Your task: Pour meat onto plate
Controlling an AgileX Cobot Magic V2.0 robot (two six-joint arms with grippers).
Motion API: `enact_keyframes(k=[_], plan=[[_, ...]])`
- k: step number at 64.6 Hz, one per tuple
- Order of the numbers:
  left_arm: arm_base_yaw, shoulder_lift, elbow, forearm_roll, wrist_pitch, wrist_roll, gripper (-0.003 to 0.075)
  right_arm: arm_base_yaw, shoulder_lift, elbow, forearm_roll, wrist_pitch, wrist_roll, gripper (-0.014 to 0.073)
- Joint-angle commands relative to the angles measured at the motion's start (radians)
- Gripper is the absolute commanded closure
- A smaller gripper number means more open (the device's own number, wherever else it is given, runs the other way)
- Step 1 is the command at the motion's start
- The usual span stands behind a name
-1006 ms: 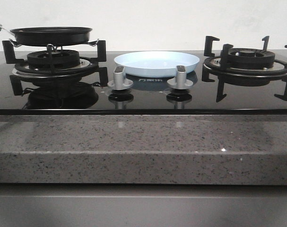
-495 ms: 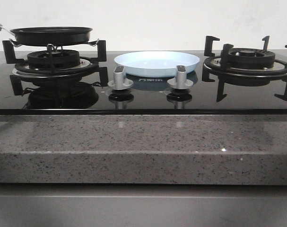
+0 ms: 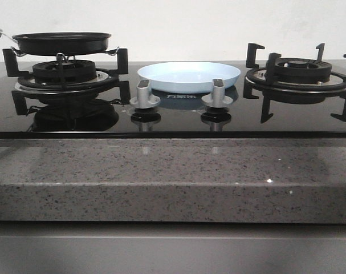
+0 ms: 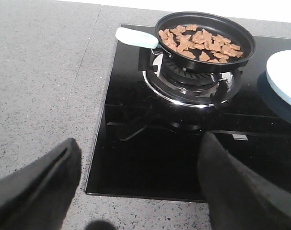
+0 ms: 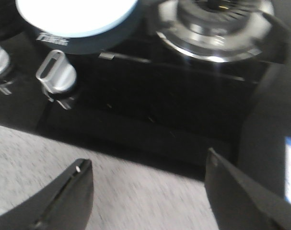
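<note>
On the left burner, the frying pan (image 4: pixel 205 40) is sitting with the meat (image 4: pixel 199 43) heaped inside, and I am judging the step in hand as reaching for its pale handle (image 4: pixel 135 37). My left pincer (image 4: pixel 140 191) is hanging wide and empty, well short of it; my right pincer (image 5: pixel 145 191) is also spread wide. I am planning a firm grip on the handle, then a slow tilt over the plate (image 3: pixel 189 76). I am counting one pan, one plate, two burners, two knobs, many meat pieces.
</note>
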State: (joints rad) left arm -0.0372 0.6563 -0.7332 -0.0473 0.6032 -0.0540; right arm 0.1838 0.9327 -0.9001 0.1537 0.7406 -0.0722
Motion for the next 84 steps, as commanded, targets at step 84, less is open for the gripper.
enact_keyframes(k=[84], plan=[[-0.001, 0.005, -0.036, 0.0, -0.074, -0.001, 0.021, 0.034, 1.091, -1.143, 0.067, 0.249, -0.027, 0.0172]])
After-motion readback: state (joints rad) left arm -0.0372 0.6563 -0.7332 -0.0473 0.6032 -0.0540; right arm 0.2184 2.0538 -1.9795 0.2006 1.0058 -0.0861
